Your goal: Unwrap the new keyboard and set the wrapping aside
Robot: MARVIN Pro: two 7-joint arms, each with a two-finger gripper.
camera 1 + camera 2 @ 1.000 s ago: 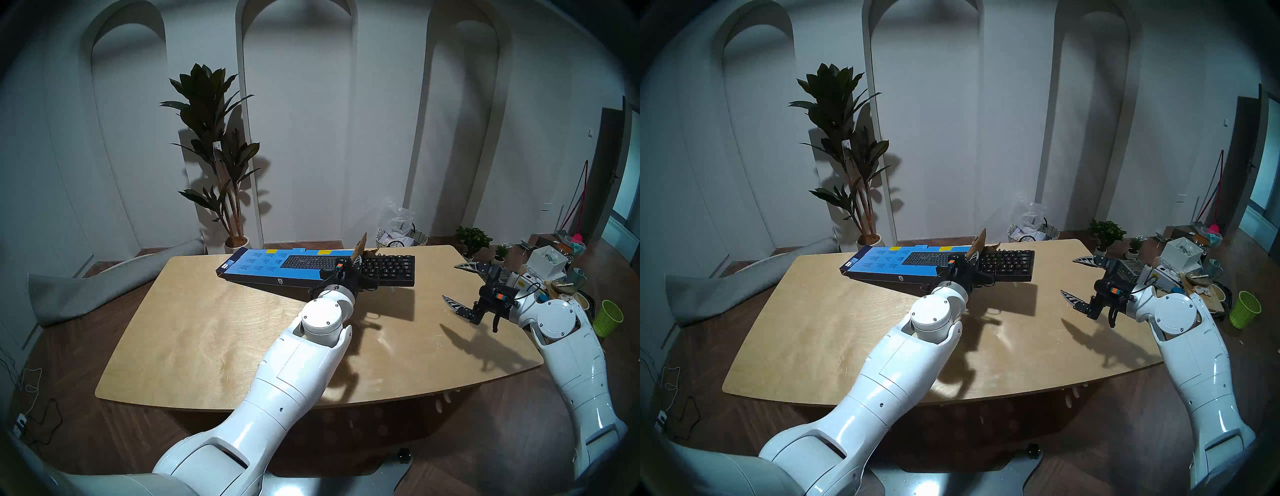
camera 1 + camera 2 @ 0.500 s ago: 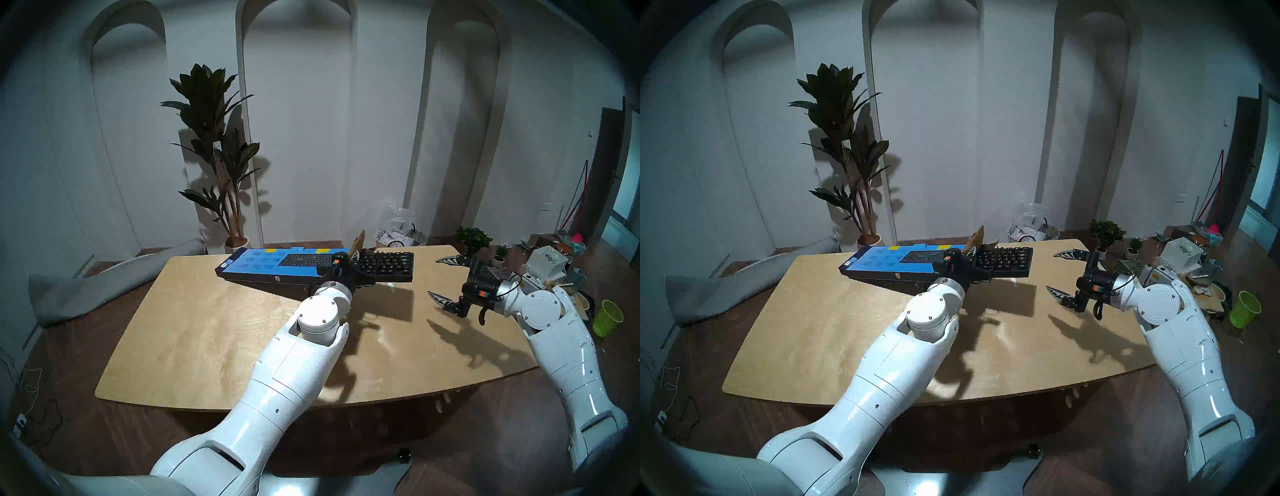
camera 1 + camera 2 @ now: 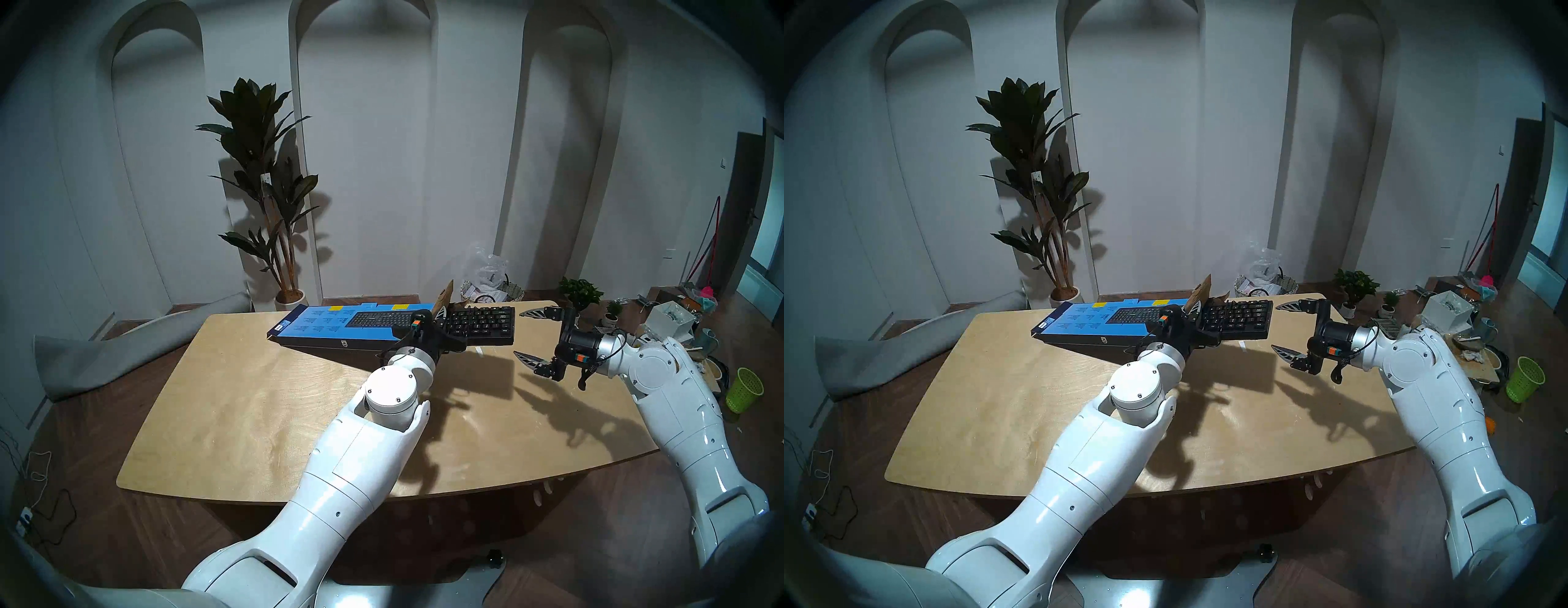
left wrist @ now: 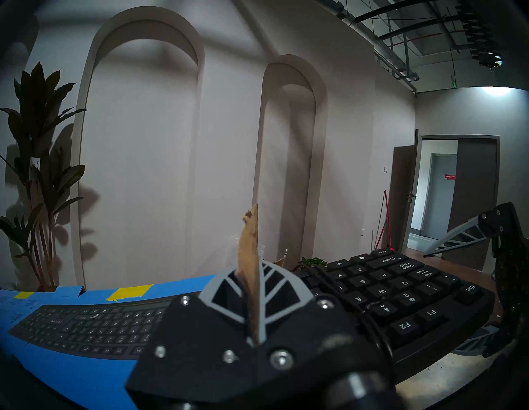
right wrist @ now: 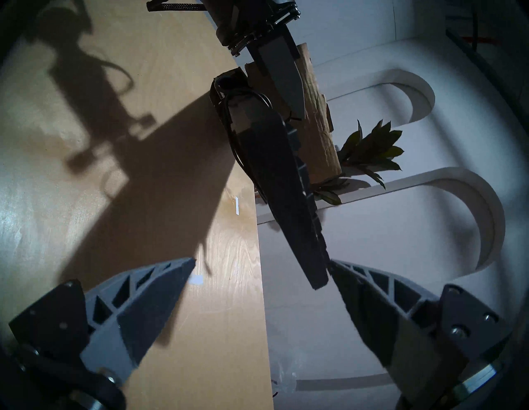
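The left jaws [image 4: 253,300] were pressed together on a brown cardboard flap [image 4: 249,252] of the box [image 3: 335,329], the flap standing up between the two grey fingers [image 4: 226,289]. The right jaws [image 3: 526,335] stood wide apart and held nothing, one fingertip above and one below the level of the keyboard's free end, just beside that end without touching it.

The left arm [image 3: 352,458] reached from the near edge of the counter [image 3: 237,407] toward the far edge, its forearm angled toward the right and its wrist about level. The right arm [image 3: 679,407] came in over the right edge, bent at the elbow, its wrist turned toward the left and tipped slightly down, so the fingers faced the end of the keyboard.

The blue box lay along the far edge of the counter, its left end resting on the wood and its right end raised off it, with a dark shadow beneath. The black keyboard [image 3: 481,325] stuck out of the box's open right end, about half of it clear and hanging above the counter near the far right corner. In the right wrist view the keyboard [image 5: 286,200] showed edge-on, its end between the two spread fingers [image 5: 148,295].
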